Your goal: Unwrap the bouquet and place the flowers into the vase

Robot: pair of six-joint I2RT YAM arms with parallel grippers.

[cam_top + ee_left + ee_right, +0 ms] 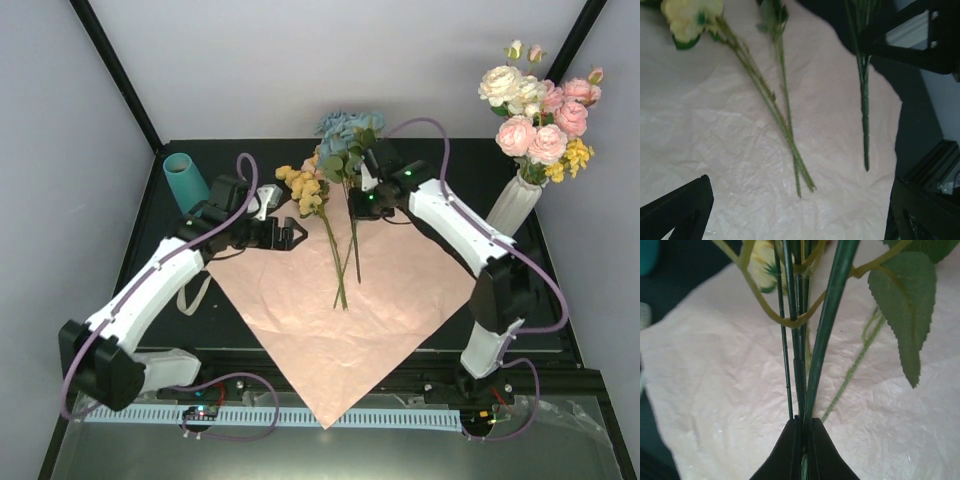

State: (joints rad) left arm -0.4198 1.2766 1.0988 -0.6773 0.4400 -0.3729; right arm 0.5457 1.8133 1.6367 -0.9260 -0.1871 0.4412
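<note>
On the unfolded pink paper [330, 320], at the middle of the table [275, 155], the flowers [340, 170] are laid loose, heads toward the far edge. The teal vase [186, 180] is stood upright at the far left, off the paper and well apart from them.

The right gripper [804, 422] is closed fully on a bunch of thin green stems [800, 365], taken not far below the blue hydrangea [348, 130]; one thicker stem and several wiry ones are pinched together between the jaws. The left gripper [290, 236] is spread wide and holds nothing; it is positioned over the paper beside the yellow roses [303, 188], whose loose stems [775, 115] are seen lying free.

The flowers are judged light and top-heavy. The stems are judged stiff enough to be lifted from one point, yet smooth and narrow, so swivelling in the grip is to be expected. Heads and leaves are judged soft and easily crushed. Hold is best taken on bare stem, close under the heads, so that the lower ends are kept free for entry into the narrow vase mouth.
</note>
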